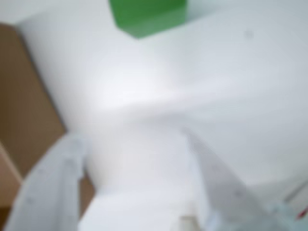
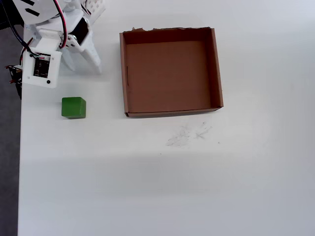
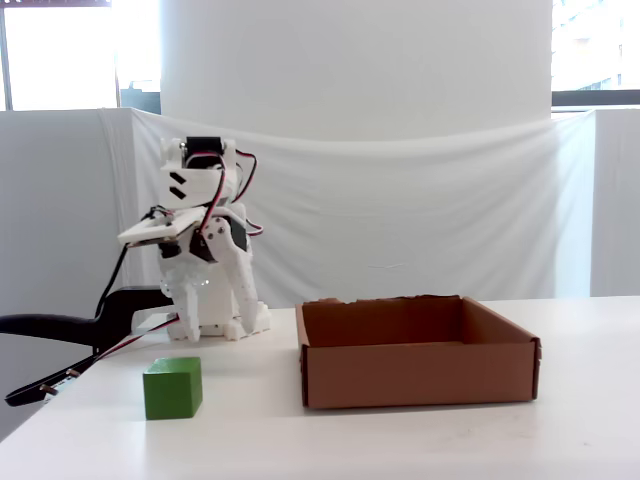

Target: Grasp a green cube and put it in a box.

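Observation:
The green cube (image 2: pixel 74 107) lies on the white table near its left edge in the overhead view, left of the box (image 2: pixel 167 73). The box is an empty brown cardboard tray with a ragged far rim. The fixed view has the cube (image 3: pixel 172 387) in front of the folded arm and the box (image 3: pixel 415 375) to its right. My gripper (image 2: pixel 81 61) hangs over the table behind the cube, clear of it. The blurred wrist view shows the gripper (image 1: pixel 132 137) open with only bare table between its fingers. There the cube (image 1: pixel 147 17) is at the top edge and the box (image 1: pixel 24 106) at the left.
The table's left edge (image 2: pixel 19 162) runs close beside the cube. A black clamp and cables (image 3: pixel 60 330) stick out at the left in the fixed view. Faint scribble marks (image 2: pixel 189 135) lie on the table in front of the box. A white cloth backs the table.

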### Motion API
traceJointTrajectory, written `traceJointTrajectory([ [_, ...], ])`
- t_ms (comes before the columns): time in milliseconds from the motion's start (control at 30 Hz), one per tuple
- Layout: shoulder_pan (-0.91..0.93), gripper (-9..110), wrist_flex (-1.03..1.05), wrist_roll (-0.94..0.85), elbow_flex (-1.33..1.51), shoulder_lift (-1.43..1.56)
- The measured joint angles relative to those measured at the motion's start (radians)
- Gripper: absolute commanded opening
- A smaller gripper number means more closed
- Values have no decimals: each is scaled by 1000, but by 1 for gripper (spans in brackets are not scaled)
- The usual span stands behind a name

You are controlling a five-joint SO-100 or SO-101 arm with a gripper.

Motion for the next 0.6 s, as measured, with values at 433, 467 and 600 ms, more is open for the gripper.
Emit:
traceJointTrajectory([
  [433,107,34,-163,-179,-425,-571],
  [467,117,34,-176,-192,-457,-618],
  [600,163,34,-198,-258,-580,-804],
])
